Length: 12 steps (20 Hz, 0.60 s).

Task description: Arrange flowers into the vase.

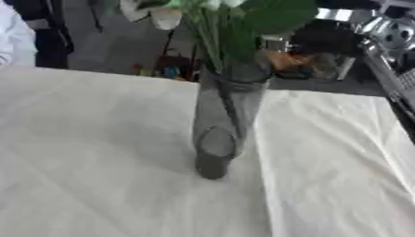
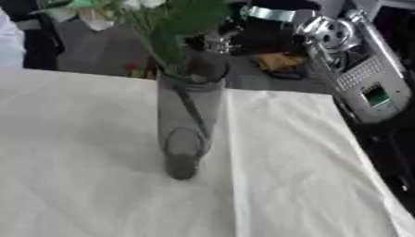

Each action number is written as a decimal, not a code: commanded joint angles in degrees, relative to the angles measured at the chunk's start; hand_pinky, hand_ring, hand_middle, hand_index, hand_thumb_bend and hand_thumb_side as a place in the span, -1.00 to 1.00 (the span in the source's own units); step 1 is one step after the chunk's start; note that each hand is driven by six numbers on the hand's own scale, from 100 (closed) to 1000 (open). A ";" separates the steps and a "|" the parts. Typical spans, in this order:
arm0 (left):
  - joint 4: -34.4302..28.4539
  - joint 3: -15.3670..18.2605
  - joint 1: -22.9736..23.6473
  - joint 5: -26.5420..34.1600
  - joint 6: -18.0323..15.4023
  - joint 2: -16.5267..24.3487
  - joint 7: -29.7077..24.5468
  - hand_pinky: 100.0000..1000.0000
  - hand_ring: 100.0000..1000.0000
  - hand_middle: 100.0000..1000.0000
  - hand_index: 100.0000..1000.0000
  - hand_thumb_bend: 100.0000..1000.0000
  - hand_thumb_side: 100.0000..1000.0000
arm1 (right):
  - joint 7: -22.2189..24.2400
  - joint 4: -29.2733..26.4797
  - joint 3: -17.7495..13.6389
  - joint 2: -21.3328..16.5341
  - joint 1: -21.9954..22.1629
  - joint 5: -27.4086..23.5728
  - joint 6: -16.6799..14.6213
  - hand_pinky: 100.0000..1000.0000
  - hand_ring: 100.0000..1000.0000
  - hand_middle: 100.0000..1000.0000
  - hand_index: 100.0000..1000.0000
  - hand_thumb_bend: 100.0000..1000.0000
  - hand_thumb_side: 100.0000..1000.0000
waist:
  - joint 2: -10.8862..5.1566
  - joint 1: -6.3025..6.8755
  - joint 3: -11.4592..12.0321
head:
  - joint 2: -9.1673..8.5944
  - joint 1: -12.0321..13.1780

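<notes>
- One clear vase (image 1: 220, 125) stands upright mid-table (image 1: 97, 152), on the white cloth.
- Green-stemmed flowers (image 1: 235, 18) sit inside it; their number is unclear.
- One robot arm (image 2: 356, 65) shows at right, its hand unseen.

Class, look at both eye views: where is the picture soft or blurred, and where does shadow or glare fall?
Left eye view: all soft; the glass vase smears, and its grey shadow lies on the white cloth to its left. Right eye view: equally soft; silver arm parts at upper right catch bright glare; the flowers are cut off at the top.
</notes>
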 commanded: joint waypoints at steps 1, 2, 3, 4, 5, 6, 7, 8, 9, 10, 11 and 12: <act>-0.88 0.33 -0.28 0.01 0.06 1.22 0.14 0.45 0.49 0.51 0.61 -1.00 1.00 | 0.59 -1.14 -1.63 -2.81 -0.16 0.76 -0.03 1.00 1.00 0.88 1.00 -0.52 0.44 | -1.70 0.59 -0.27 | -0.03 0.20; -0.88 0.32 -0.31 0.01 0.06 1.21 0.14 0.45 0.49 0.51 0.61 -1.00 1.00 | 0.49 -1.35 -1.84 -2.99 0.11 0.67 -0.04 1.00 1.00 0.88 1.00 -0.52 0.45 | -1.69 0.62 -0.35 | -0.03 0.24; -0.88 0.32 -0.33 0.01 0.06 1.20 0.14 0.46 0.49 0.51 0.61 -1.00 1.00 | 0.37 -1.54 -1.99 -3.15 0.34 0.60 0.00 1.00 1.00 0.88 1.00 -0.53 0.46 | -1.68 0.64 -0.40 | -0.04 0.28; -0.88 0.31 -0.35 0.02 0.05 1.21 0.14 0.45 0.49 0.51 0.61 -1.00 1.00 | 0.26 -1.68 -2.10 -3.30 0.52 0.55 0.08 1.00 1.00 0.88 1.00 -0.54 0.46 | -1.68 0.66 -0.42 | -0.06 0.31; -0.88 0.29 -0.37 0.02 0.03 1.21 0.13 0.45 0.49 0.51 0.61 -1.00 1.00 | 0.17 -1.79 -2.18 -3.37 0.65 0.48 0.15 1.00 1.00 0.88 1.00 -0.54 0.46 | -1.67 0.68 -0.40 | -0.06 0.31; -0.88 0.29 -0.35 0.02 0.04 1.20 0.12 0.45 0.49 0.51 0.61 -1.00 1.00 | 0.06 -1.87 -2.28 -3.42 0.72 0.40 0.20 1.00 1.00 0.88 1.00 -0.54 0.46 | -1.69 0.72 -0.37 | -0.03 0.30; -0.88 0.29 -0.35 0.03 0.04 1.20 0.12 0.45 0.49 0.51 0.61 -1.00 1.00 | -0.01 -1.92 -2.34 -3.46 0.76 0.33 0.25 1.00 1.00 0.88 1.00 -0.54 0.46 | -1.70 0.76 -0.34 | -0.02 0.30; -0.88 0.29 -0.37 0.05 0.03 1.20 0.13 0.45 0.49 0.51 0.61 -1.00 1.00 | -0.05 -1.97 -2.35 -3.52 0.78 0.29 0.29 1.00 1.00 0.88 1.00 -0.55 0.46 | -1.71 0.80 -0.33 | -0.03 0.27; -0.88 0.28 -0.39 0.05 0.01 1.21 0.11 0.45 0.49 0.51 0.61 -1.00 1.00 | -0.05 -2.00 -2.35 -3.56 0.80 0.27 0.32 1.00 1.00 0.88 1.00 -0.55 0.46 | -1.71 0.82 -0.32 | -0.04 0.25; -0.88 0.27 -0.40 0.06 0.02 1.21 0.10 0.45 0.49 0.51 0.61 -1.00 1.00 | -0.02 -2.03 -2.34 -3.60 0.83 0.31 0.34 1.00 1.00 0.88 1.00 -0.56 0.46 | -1.72 0.85 -0.31 | -0.02 0.25; -0.88 0.27 -0.40 0.06 0.03 1.21 0.09 0.45 0.49 0.51 0.61 -1.00 1.00 | 0.04 -2.05 -2.33 -3.65 0.87 0.38 0.35 1.00 1.00 0.88 1.00 -0.57 0.45 | -1.73 0.86 -0.31 | 0.00 0.25; -0.88 0.28 -0.39 0.07 0.03 1.21 0.09 0.45 0.49 0.51 0.61 -1.00 1.00 | 0.08 -2.11 -2.35 -3.79 1.00 0.50 0.36 1.00 1.00 0.88 1.00 -0.58 0.46 | -1.76 0.87 -0.34 | 0.04 0.26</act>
